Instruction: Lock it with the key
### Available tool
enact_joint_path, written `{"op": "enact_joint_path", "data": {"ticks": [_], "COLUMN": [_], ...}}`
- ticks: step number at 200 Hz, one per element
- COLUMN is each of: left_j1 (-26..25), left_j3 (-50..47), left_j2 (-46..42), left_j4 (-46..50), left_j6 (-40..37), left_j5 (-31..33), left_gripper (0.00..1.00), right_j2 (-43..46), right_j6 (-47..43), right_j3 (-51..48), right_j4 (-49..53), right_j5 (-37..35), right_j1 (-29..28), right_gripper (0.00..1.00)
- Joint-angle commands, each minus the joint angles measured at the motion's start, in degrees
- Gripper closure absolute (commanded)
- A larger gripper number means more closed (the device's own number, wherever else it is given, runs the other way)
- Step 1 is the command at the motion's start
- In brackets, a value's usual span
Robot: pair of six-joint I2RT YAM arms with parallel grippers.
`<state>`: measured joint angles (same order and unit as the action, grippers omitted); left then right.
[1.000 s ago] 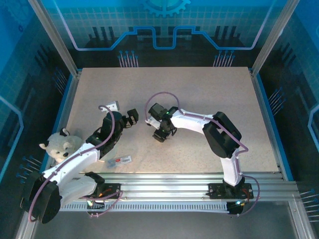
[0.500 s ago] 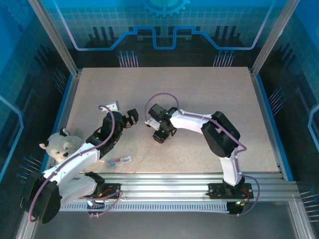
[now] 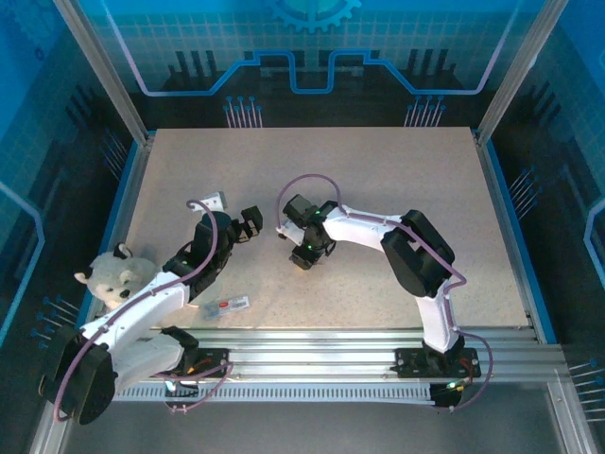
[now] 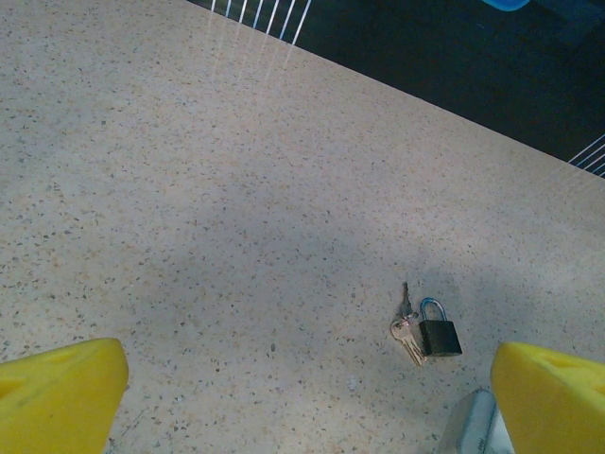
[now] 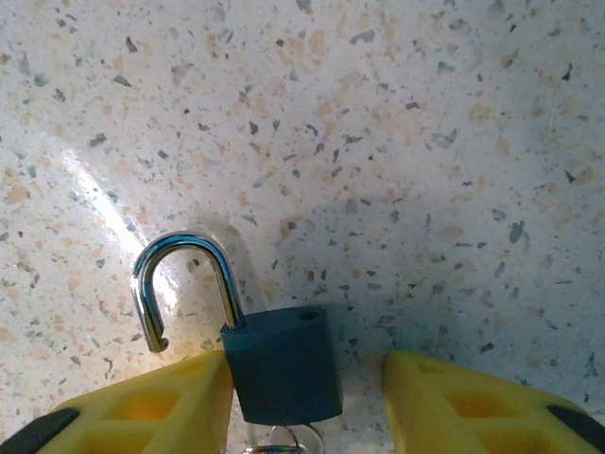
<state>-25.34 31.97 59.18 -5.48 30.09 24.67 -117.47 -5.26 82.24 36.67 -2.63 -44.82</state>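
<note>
While the left gripper (image 4: 310,369) hangs over the table (image 3: 378,170) with its yellow fingers spread wide, the right gripper (image 5: 304,369) straddles the padlock (image 5: 284,364), which lies near the middle of the surface, slightly toward the near edge. Its jaws are parted: one finger rests against the dark body, the other stands just apart from it. The shackle (image 5: 184,284) is swung open, and the keys (image 4: 408,331) lie just beside the padlock. A plush bear (image 3: 113,279) sits at the left edge.
</note>
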Motion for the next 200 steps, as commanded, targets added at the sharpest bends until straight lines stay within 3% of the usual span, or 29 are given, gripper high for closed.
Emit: {"op": "enact_joint_path", "data": {"ticks": [1,72,200], "left_j1": [-0.32,-0.29,-0.32], "left_j3": [-0.85,-0.72,-0.5], "left_j2": [0.18,1.07,1.97], "left_j4": [-1.29,-1.56,-1.73], "left_j6": [0.0,0.32,0.28], "left_j5": [0.82,-0.23,-0.71], "left_gripper": [0.01,0.01,0.01], "right_j2": [-2.67,-0.14,6.16], "right_j6": [1.38,3.52,8.76], "right_j3": [0.4,-2.0,-10.05], "right_j4": [1.94,0.03,-7.82], "right_j5": [0.94,3.97,13.62], "right_j1": [0.61,0.66,2.34], "right_gripper": [0.57,0.64,0.68]}}
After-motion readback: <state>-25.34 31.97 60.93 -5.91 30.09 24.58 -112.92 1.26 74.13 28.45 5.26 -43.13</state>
